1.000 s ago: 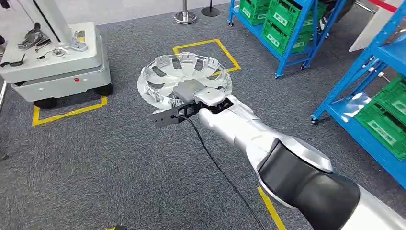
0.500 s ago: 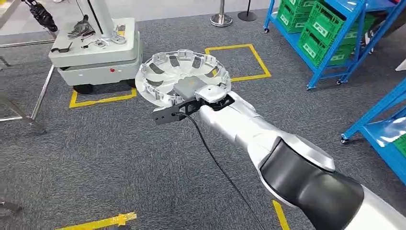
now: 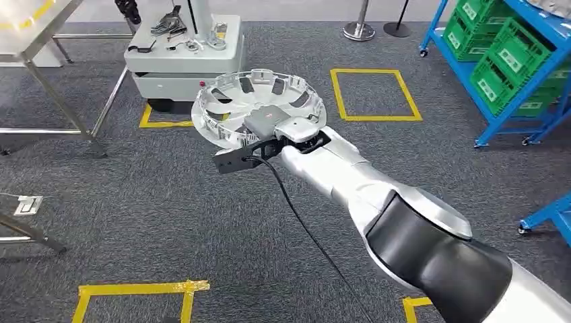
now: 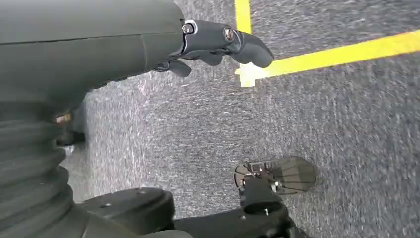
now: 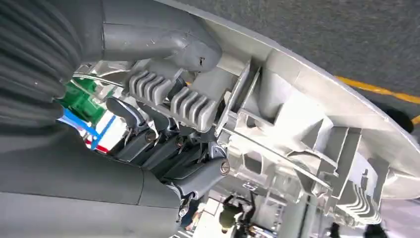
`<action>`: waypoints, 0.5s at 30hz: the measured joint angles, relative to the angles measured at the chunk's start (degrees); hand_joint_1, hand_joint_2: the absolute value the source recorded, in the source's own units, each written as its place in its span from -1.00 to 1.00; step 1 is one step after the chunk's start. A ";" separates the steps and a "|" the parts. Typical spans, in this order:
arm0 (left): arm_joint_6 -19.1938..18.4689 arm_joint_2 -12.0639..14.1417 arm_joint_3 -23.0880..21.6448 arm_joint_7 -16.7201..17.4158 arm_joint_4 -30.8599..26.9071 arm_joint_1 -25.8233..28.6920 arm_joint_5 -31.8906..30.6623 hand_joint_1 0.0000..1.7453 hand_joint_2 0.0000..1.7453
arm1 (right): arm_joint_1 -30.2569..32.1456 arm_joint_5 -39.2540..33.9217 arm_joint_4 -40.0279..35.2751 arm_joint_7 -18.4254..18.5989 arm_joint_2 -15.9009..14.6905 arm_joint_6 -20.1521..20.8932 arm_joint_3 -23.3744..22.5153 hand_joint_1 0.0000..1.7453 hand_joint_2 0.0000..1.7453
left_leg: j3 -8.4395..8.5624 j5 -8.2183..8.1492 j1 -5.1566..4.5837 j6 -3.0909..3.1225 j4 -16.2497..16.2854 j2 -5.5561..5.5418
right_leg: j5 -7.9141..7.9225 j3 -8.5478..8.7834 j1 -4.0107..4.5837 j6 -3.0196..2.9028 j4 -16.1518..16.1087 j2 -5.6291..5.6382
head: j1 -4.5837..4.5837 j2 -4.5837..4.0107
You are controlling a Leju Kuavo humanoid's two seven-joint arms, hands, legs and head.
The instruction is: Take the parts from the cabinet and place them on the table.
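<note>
Carpet (image 3: 135,222), grey and marked with yellow tape squares (image 3: 374,94), spreads under everything in the head view. Blue shelving (image 3: 501,87) stands along the right side, loaded with green crates (image 3: 518,64). At the upper left a steel table (image 3: 40,27) shows one corner and its legs, and just beside it sits a grey wheeled cart (image 3: 188,64) with small metal parts (image 3: 168,28) lying on its top. The robot's silver right arm (image 3: 377,202) reaches in from the lower right, a black cable (image 3: 296,215) trailing under it. Its right hand (image 3: 273,131) holds the wheel cover (image 3: 256,104), a round silver slotted part, out in the air in front of the cart and above the carpet, roughly level with its open side up. In the right wrist view the thumb (image 5: 163,44) presses on one face of the rim while the darker fingers (image 5: 148,134) clamp the ribbed inner side. The left hand (image 4: 213,44) hangs over the carpet near a yellow tape corner, holding nothing, its fingers loosely curved and apart.
</note>
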 joint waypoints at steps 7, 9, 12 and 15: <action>-0.28 0.11 0.20 0.09 0.00 -0.09 0.00 -1.00 1.00 | 0.21 -0.41 0.00 -1.27 -1.92 -0.72 -0.04 0.88 1.00 | -0.11 0.20 -0.07 0.77 0.04 -4.63 | -3.91 -8.07 -0.17 -0.37 14.70 5.56 | 0.22 0.00; -0.31 0.09 0.42 0.15 0.00 -0.06 0.74 -1.00 1.00 | -0.08 -0.50 -0.04 -1.27 -2.36 -1.03 -0.07 0.88 1.00 | -0.05 0.36 0.00 0.50 0.05 -6.18 | 1.44 -2.96 -0.17 -1.09 3.85 7.28 | 0.20 0.00; -0.18 0.00 1.22 0.11 0.02 0.08 1.81 -1.00 1.00 | -0.44 -0.94 -0.55 -1.77 -3.04 -1.36 -0.46 0.88 1.00 | -0.72 0.89 0.19 -0.56 -0.12 -7.57 | 1.86 -1.20 0.14 -0.66 -0.18 8.75 | 0.28 -0.02; -0.15 0.09 1.81 0.09 0.09 0.44 1.95 -1.00 1.00 | -0.51 -1.20 -1.03 -1.84 -3.06 -1.36 -0.59 0.88 1.00 | -0.95 1.33 0.29 -1.77 -0.70 -9.03 | 2.55 -0.74 -0.35 -1.45 -1.30 6.89 | 0.28 0.00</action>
